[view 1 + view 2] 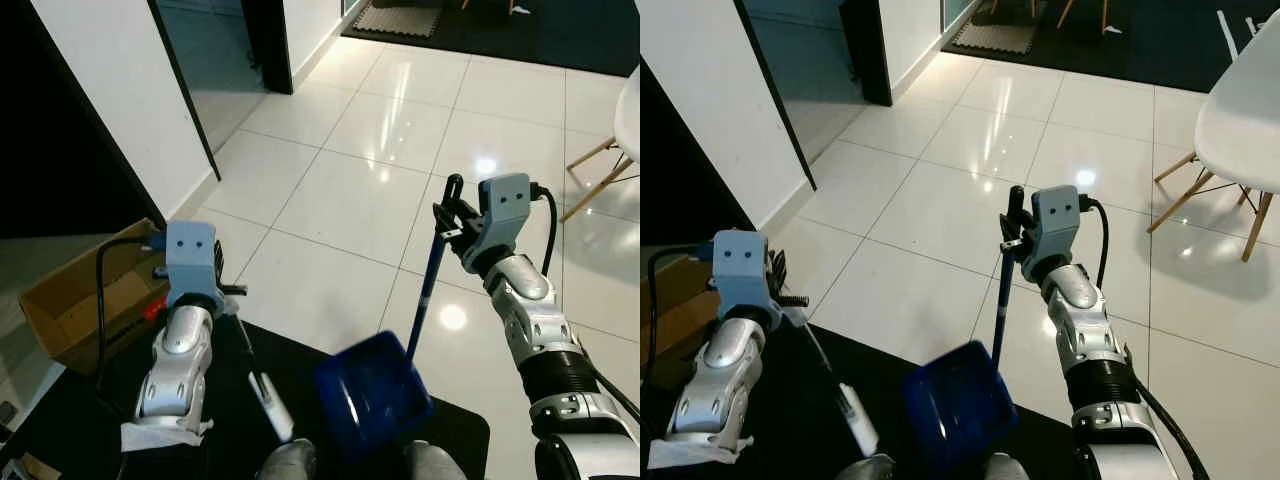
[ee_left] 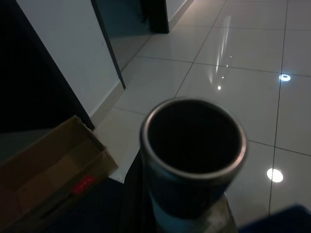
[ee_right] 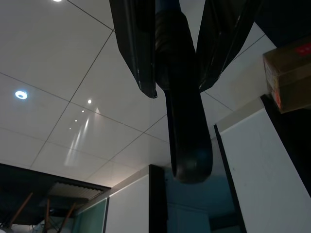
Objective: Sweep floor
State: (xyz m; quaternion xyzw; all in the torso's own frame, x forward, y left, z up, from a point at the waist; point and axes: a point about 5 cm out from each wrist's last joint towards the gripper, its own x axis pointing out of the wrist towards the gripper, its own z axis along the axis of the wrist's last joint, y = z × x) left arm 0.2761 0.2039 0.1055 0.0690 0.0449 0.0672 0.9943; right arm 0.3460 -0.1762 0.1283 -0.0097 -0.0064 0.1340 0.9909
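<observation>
Glossy white tiles (image 1: 340, 200) cover the floor, with ceiling lights mirrored in them; a white wall (image 1: 120, 90) with a dark doorway beyond it runs along the left, and a dark mat (image 1: 450, 425) lies under the robot's feet. At the far left an open cardboard box (image 1: 70, 300) sits against the wall, a red label on its side.

Just right of the box the left gripper (image 1: 232, 300) holds the thin dark broom handle (image 1: 245, 345), which slants down toward the robot to a white piece near the mat (how wide the fingers stand cannot be told from the head views). In the left wrist view the open metal end of a tube (image 2: 194, 145) sits right before the lens, box and tiles behind it.

Near the middle, low down, hangs the blue dustpan (image 1: 372, 395), tilted with its open side toward the camera, above the mat's edge. Its blue handle (image 1: 428, 290) rises to the right gripper (image 1: 452, 215), whose two black fingers (image 3: 133, 43) are closed narrowly on the dark grip at the top, the rounded end poking out past the fingertips.

At the far right a white chair (image 1: 1240, 120) with wooden legs stands on the tiles, well apart from the arms
</observation>
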